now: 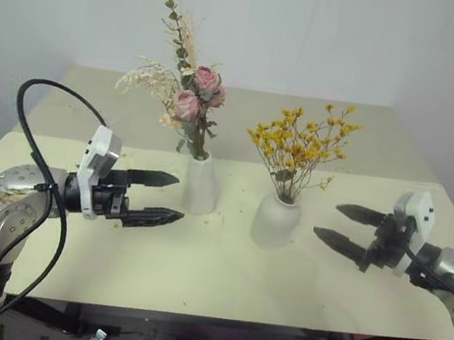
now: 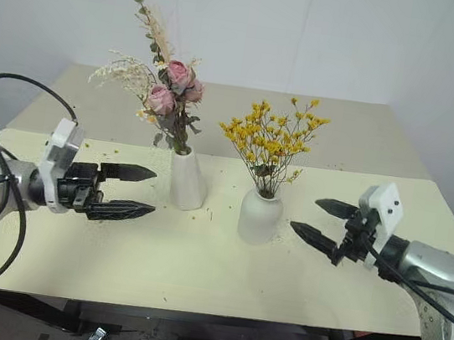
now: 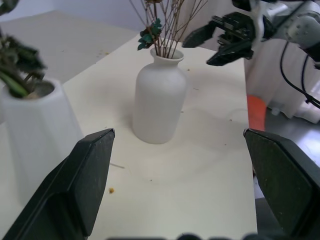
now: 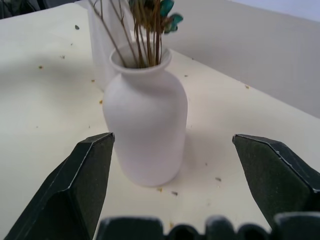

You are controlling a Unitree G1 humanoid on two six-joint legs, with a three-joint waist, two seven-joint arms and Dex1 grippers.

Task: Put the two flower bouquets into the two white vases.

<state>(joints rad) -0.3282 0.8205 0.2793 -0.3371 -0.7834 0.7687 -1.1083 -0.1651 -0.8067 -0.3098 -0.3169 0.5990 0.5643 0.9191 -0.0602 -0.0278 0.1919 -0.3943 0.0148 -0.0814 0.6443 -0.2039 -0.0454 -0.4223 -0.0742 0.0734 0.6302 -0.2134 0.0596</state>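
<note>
On the worktop (image 1: 195, 275), the rose bouquet (image 1: 193, 98) stands in the tall vase (image 1: 201, 182) and the yellow bouquet (image 1: 300, 142) in the round vase (image 1: 276, 220). The left pincer (image 1: 164, 197) and right pincer (image 1: 340, 223) flank them, spread wide and empty.

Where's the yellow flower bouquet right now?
The yellow flower bouquet stands in the shorter white vase near the table's middle, right of the rose bouquet in the tall vase.
</note>
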